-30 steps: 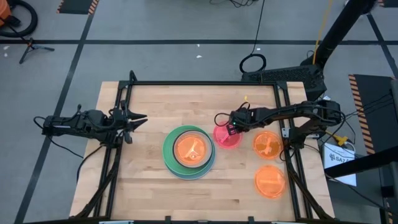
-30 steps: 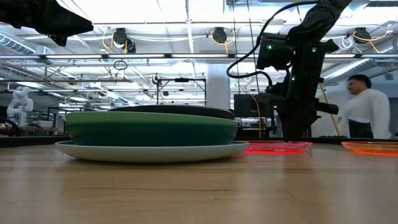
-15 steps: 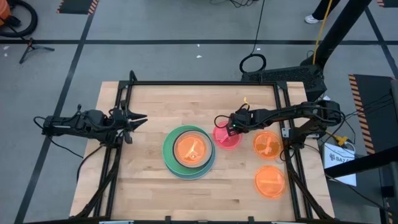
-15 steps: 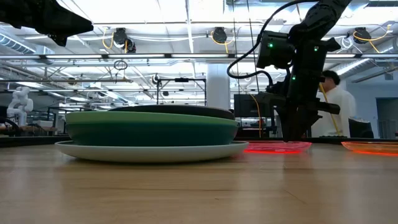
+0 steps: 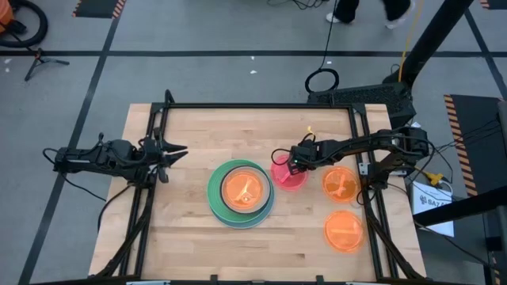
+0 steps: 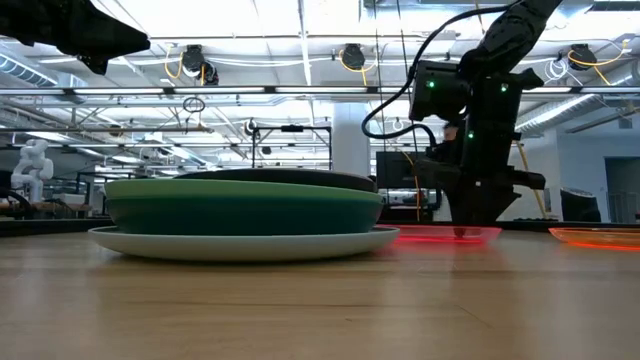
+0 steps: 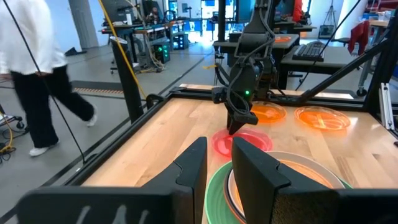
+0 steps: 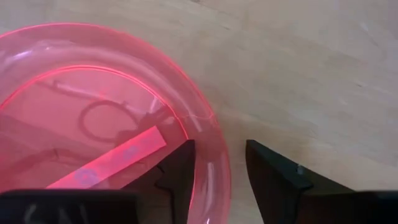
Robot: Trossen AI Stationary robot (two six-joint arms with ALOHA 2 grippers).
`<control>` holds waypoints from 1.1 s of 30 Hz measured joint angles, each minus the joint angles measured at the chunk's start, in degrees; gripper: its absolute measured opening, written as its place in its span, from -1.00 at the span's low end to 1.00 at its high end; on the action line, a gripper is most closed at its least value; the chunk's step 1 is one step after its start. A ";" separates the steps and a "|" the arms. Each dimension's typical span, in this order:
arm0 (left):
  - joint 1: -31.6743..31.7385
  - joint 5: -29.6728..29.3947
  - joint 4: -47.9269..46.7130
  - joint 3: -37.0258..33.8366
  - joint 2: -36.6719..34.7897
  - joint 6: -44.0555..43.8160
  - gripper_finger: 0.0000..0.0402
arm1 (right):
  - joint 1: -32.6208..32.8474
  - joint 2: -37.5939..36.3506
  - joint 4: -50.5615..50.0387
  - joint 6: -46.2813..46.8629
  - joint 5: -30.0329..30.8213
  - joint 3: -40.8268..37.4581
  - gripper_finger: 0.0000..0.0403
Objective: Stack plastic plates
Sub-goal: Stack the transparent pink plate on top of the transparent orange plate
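Note:
A small translucent pink plate [image 5: 295, 179] lies flat on the table, right of centre. My right gripper [image 5: 291, 165] points steeply down over its far-right rim, open. In the right wrist view [image 8: 217, 169] one finger stands inside the plate [image 8: 93, 124] and the other outside. At the table's middle a stack of plates [image 5: 241, 192] rests on its widest, pale bottom plate, with teal, green and dark plates above and an orange one on top. My left gripper [image 5: 181, 152] waits level at the table's left edge, open and holding nothing. My right gripper straddles the pink plate's rim [image 8: 214, 146] from above, slanting down, one finger [image 8: 177, 171] inside the dish and one [image 8: 273, 174] outside on the wood. Whether either finger touches the rim I cannot tell. The plate lies flat on the table.
Two translucent orange plates [image 5: 341, 184] [image 5: 344, 231] lie flat near the table's right edge. A black frame rail [image 5: 253, 106] runs around the tabletop. Bare wood lies along the near edge [image 5: 238, 253] and the far side.

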 joint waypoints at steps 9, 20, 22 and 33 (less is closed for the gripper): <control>0.00 -0.02 0.00 0.00 0.00 -0.04 -0.59 | 0.00 -0.02 -0.04 -0.01 -0.02 -0.07 -0.64; 0.00 -0.02 -0.02 0.00 0.00 -0.11 -0.59 | 0.00 -1.84 0.53 -0.16 -0.12 -0.26 -0.97; 0.00 -0.02 -0.02 0.00 -0.02 -0.11 -0.59 | 0.00 -2.19 0.47 -0.32 -0.13 -0.27 -0.99; 0.00 -0.01 -0.04 0.00 0.00 -0.11 -0.59 | -0.07 -4.07 -0.16 -1.06 1.65 -0.26 -1.00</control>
